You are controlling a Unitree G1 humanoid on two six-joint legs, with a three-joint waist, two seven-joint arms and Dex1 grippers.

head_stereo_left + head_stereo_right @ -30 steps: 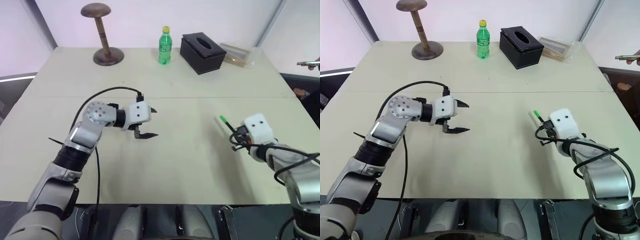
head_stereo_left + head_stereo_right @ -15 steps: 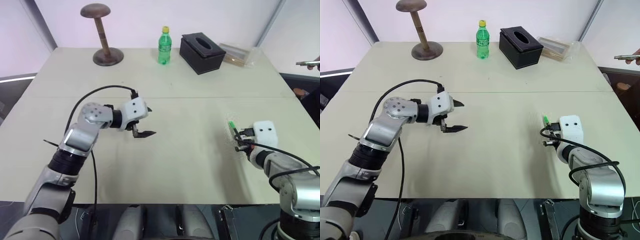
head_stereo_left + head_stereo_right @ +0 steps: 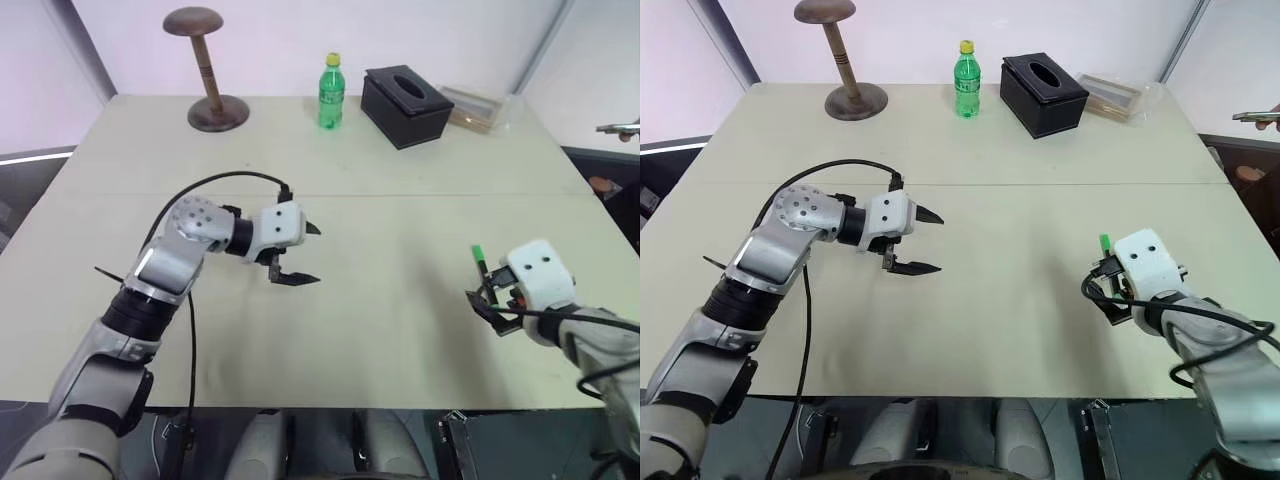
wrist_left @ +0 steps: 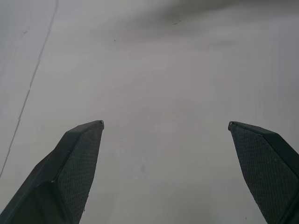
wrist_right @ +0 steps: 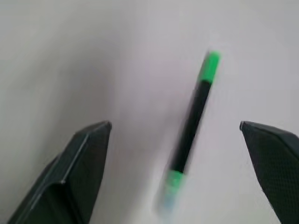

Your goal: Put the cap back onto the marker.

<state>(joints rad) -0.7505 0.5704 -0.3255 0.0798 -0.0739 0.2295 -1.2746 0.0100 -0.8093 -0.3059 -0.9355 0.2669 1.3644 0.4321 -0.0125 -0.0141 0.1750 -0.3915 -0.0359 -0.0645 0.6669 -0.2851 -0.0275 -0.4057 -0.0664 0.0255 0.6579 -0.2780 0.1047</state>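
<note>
A marker (image 5: 191, 126) with a black barrel and green at both ends lies on the beige table (image 3: 400, 330), between the fingers of my right gripper (image 5: 175, 123). That gripper is open and touches neither side of the marker. In the head views its green tip (image 3: 478, 253) pokes out beyond my right gripper (image 3: 488, 300) near the table's right front. No separate cap can be made out. My left gripper (image 3: 318, 254) hovers open over bare table left of centre, with nothing between its fingers (image 4: 79, 154).
Along the far edge stand a wooden hat stand (image 3: 208, 70), a green bottle (image 3: 330, 90), a black tissue box (image 3: 405, 92) and a clear packet (image 3: 478, 108). A person's hand holding a phone (image 3: 620, 128) shows at the right edge.
My right gripper has drawn right and toward the front edge, and the marker's green tip has shifted right with it. My left gripper dipped left, then returned slightly further right.
</note>
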